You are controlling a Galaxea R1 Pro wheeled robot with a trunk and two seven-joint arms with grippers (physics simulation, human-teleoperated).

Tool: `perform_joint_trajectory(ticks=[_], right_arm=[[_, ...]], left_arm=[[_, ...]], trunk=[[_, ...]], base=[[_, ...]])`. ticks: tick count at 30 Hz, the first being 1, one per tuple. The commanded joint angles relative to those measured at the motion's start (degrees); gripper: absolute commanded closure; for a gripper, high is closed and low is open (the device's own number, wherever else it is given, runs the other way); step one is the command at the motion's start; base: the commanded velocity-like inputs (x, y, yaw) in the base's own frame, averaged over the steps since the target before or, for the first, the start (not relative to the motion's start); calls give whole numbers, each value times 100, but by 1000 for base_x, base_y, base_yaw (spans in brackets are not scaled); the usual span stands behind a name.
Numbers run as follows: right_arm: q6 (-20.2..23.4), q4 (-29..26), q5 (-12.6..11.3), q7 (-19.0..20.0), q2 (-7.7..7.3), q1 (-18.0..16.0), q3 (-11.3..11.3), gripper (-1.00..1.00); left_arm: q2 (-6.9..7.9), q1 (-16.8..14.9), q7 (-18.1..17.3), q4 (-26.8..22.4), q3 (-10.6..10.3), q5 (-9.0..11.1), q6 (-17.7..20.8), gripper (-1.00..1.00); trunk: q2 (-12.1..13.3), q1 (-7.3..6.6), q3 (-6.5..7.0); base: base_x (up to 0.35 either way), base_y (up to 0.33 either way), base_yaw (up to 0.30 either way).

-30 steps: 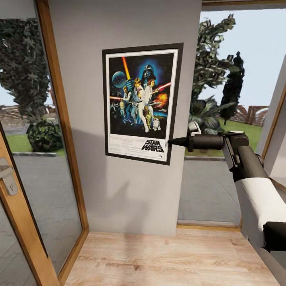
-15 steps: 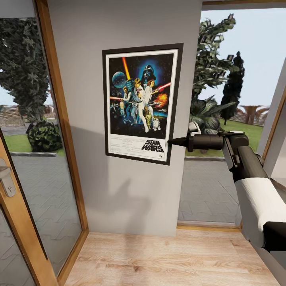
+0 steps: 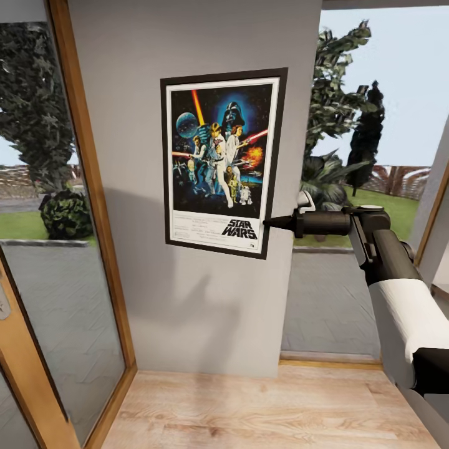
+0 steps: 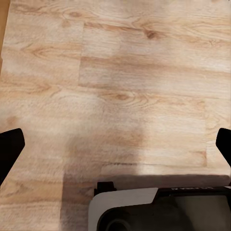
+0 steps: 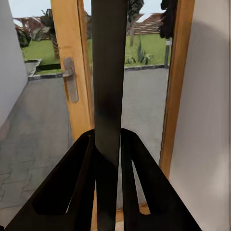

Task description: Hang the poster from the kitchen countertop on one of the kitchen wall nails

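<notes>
The Star Wars poster (image 3: 219, 161) stands upright in front of the pale grey wall (image 3: 187, 37), black frame, white border. My right gripper (image 3: 269, 222) is shut on its lower right edge, arm reaching in level from the right. In the right wrist view the poster (image 5: 109, 62) appears edge-on as a dark strip between the two fingers (image 5: 77, 173). My left gripper (image 4: 115, 149) points down at the wooden floor, open and holding nothing. No wall nail can be made out; the kitchen countertop is out of view.
A wood-framed glass door (image 3: 56, 249) stands left of the wall section, and a window (image 3: 368, 156) onto a garden lies to the right. Light wooden floor (image 3: 262, 411) runs up to the wall's foot.
The whole view has shifted: the wall section looks wider and the door handle has slid out at the left, so the camera moved closer. Poster and right arm keep their place in the picture.
</notes>
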Motion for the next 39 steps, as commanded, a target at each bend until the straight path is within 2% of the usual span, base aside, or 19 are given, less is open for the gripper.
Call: perform_joint_trajectory(ticks=[1, 23, 39], right_arm=[[79, 1, -10, 29, 0, -1, -3, 100], [79, 1, -10, 29, 0, -1, -3, 100], [79, 1, -17, 29, 0, -1, -3, 100]], left_arm=[[-2, 2, -36, -3, 21, 7, -3, -100], [27, 4, -36, -3, 21, 14, -3, -100], [33, 2, -36, -3, 21, 16, -3, -100]], trunk=[[-2, 4, -1], [-2, 4, -1], [-2, 4, -1]], base=[[262, 0, 0], [267, 0, 0], [155, 0, 0]])
